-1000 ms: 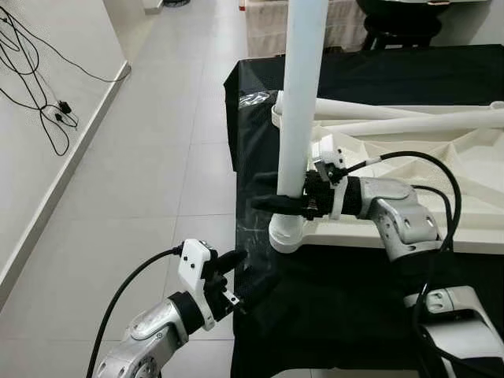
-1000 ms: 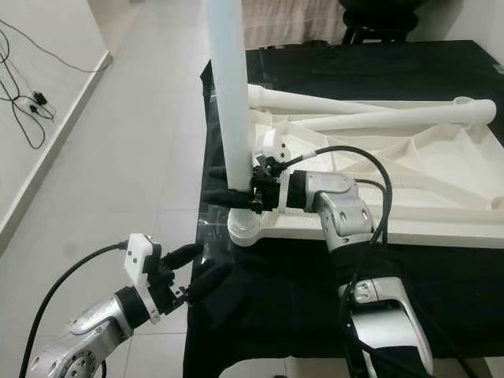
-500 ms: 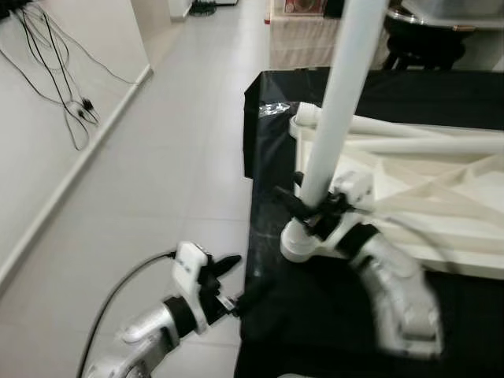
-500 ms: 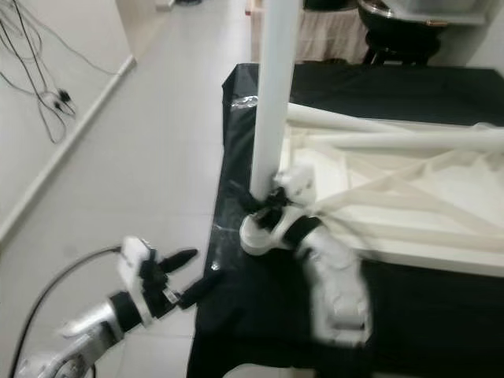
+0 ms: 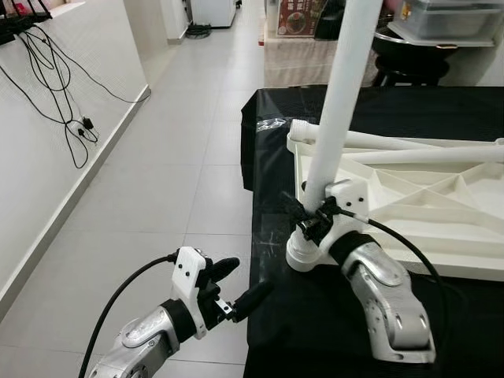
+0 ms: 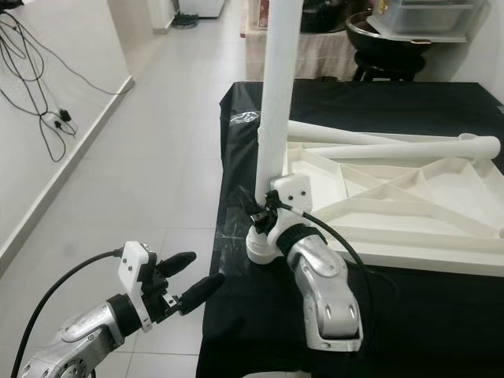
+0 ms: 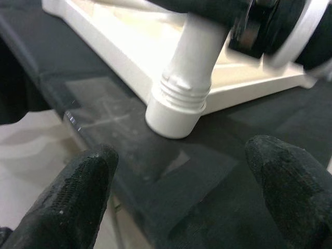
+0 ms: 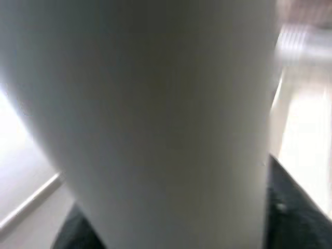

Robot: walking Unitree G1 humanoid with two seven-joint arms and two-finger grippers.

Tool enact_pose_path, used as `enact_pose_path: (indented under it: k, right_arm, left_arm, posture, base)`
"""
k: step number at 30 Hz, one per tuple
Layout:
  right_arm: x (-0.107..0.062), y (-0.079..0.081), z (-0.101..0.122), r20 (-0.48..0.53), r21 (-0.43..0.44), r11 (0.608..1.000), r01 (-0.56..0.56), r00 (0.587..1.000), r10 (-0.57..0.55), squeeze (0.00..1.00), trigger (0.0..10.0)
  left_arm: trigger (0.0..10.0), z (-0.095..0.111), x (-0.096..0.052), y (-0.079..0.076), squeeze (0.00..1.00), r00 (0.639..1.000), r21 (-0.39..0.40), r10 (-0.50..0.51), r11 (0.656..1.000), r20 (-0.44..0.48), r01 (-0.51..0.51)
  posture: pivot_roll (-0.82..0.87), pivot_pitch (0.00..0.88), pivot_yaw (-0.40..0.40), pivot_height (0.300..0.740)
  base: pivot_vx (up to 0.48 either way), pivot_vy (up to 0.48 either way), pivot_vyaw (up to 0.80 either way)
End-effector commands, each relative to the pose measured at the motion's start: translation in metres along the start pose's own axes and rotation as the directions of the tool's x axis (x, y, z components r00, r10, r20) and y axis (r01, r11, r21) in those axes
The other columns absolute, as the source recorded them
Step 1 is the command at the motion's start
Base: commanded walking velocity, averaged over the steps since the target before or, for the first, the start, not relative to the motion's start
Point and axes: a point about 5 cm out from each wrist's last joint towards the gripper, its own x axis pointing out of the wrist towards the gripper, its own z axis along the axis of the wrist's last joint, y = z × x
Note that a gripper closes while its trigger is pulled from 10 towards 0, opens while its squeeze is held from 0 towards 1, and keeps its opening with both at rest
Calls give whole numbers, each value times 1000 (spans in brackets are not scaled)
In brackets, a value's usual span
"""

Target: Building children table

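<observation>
Now | right hand (image 5: 309,218) clamps upright table leg (image 5: 340,102) | near its socket

The right pincer (image 5: 305,223) has swung round the upright white leg (image 5: 340,106): a second ago its forearm lay level across the white tabletop (image 5: 409,197), and now it rises from below, near the surface's edge. The leg, straighter before, now leans a little in its corner socket (image 5: 303,253).

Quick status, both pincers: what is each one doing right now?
Left pincer: open, empty, beside the table edge.
Right pincer: shut on the upright white table leg, near its socket.
</observation>
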Motion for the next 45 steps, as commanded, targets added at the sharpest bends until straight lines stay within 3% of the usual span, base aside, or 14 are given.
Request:
enact_pose_path:
  k: [1, 5, 6, 7, 10, 16, 17, 19, 20, 30, 37, 38, 40, 45]
  right_arm:
    - [1, 6, 0, -5, 39, 995, -90, 996, 90, 1000, 10000]
    - [4, 12, 10, 33, 23, 967, -254, 967, 253, 1000, 10000]
    - [6, 7, 13, 10, -27, 940, -340, 940, 341, 318, 10000]
    - [6, 3, 14, -25, -62, 895, -442, 897, 441, 0, 10000]
    - [5, -5, 13, -113, -103, 786, -610, 792, 600, 0, 10000]
    - [17, -8, 16, -140, -98, 722, -685, 728, 671, 0, 10000]
    - [20, -9, 17, -138, -92, 721, -687, 725, 674, 0, 7490]
    - [22, -10, 18, -136, -88, 720, -688, 725, 675, 0, 7490]
    - [23, -11, 18, -135, -87, 719, -689, 724, 677, 0, 0]
    - [13, -29, 12, -147, -74, 724, -686, 725, 673, 0, 0]
    - [-3, -34, -4, -186, -90, 843, -529, 841, 508, 0, 0]
    - [-5, -33, -7, -185, -89, 869, -487, 865, 466, 0, 0]
    - [-15, -21, -31, -181, -118, 993, 28, 982, -49, 0, 0]
    - [-22, -4, -40, -195, -218, 970, 110, 969, -154, 0, 0]
  left_arm:
    - [10000, -2, -4, 0, 0, 1000, 26, 9, 1000, -29, -8]
    - [10000, -2, -7, -6, 0, 999, 35, -23, 999, -40, 24]
    - [10000, -4, -9, -13, 0, 996, 46, -65, 997, -69, 68]
    - [10000, -6, -10, -17, 0, 993, 58, -83, 994, -88, 88]
    - [10000, -7, -9, -21, 0, 990, 75, -95, 992, -103, 103]
    - [10000, -10, -3, -16, 0, 993, 71, -76, 994, -92, 82]
    - [10000, -10, -3, -14, 0, 994, 60, -65, 996, -84, 70]
    - [10000, -10, -3, -13, 0, 995, 52, -59, 997, -79, 63]
    - [10000, -10, -3, -13, 0, 996, 49, -55, 997, -77, 59]
    - [10000, -8, -3, -14, 0, 997, 49, -46, 998, -55, 49]
    - [10000, -7, -1, -15, 0, 997, 38, -61, 997, -44, 63]
    - [10000, -7, -1, -16, 0, 997, 37, -62, 997, -43, 64]
    - [10000, -5, -1, -15, 0, 997, 32, -62, 997, -38, 63]
    - [10000, -5, -1, -13, 0, 997, 22, -64, 998, -39, 65]
  posture:
    - [-29, 161, 60, 740]
    - [-29, 161, 60, 740]
    - [-15, 152, 61, 740]
    - [-10, 146, 59, 740]
    - [-5, 143, 58, 740]
    - [6, 142, 56, 740]
    - [7, 142, 56, 740]
    - [7, 142, 56, 740]
    - [7, 142, 56, 740]
    - [-19, 161, 62, 740]
    - [-78, 190, 36, 740]
    - [-78, 190, 36, 740]
    - [-106, 214, 29, 740]
    - [-105, 202, 45, 740]
  base:
    - [0, 0, 0]
    - [0, 0, 0]
    - [0, 0, 0]
    - [0, 0, 0]
    - [0, 0, 0]
    - [0, 0, 0]
    - [0, 0, 0]
    - [0, 0, 0]
    - [0, 0, 0]
    - [0, 0, 0]
    - [0, 0, 0]
    - [0, 0, 0]
    - [0, 0, 0]
    - [0, 0, 0]
